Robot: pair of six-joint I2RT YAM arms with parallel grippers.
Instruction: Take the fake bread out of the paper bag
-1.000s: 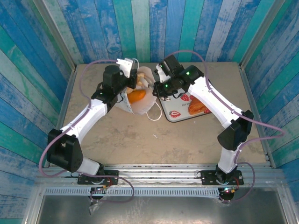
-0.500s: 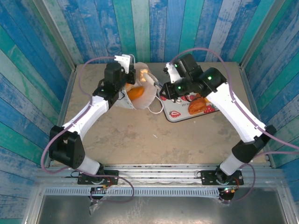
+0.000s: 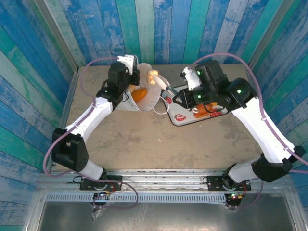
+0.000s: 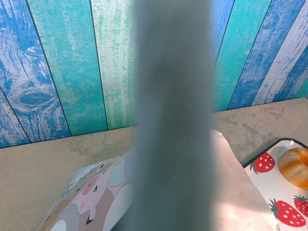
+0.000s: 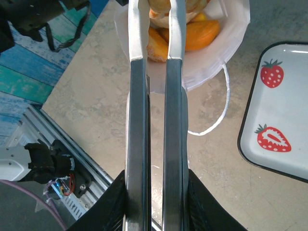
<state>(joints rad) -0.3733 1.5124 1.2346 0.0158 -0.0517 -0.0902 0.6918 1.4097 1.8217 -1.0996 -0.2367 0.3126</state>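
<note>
Bread (image 5: 162, 7) half cropped, pinched by right end effector (image 5: 157, 21), left end effector (image 3: 129, 65) grip unclear

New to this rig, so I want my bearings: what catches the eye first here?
The white paper bag sits mid-table toward the back, orange fake bread showing inside. The right gripper pinches a golden pastry at its mouth, and beside it lies a strawberry-printed tray bearing another pastry.

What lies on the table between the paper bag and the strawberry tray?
In the right wrist view, a white cord handle lies on otherwise bare table.
</note>
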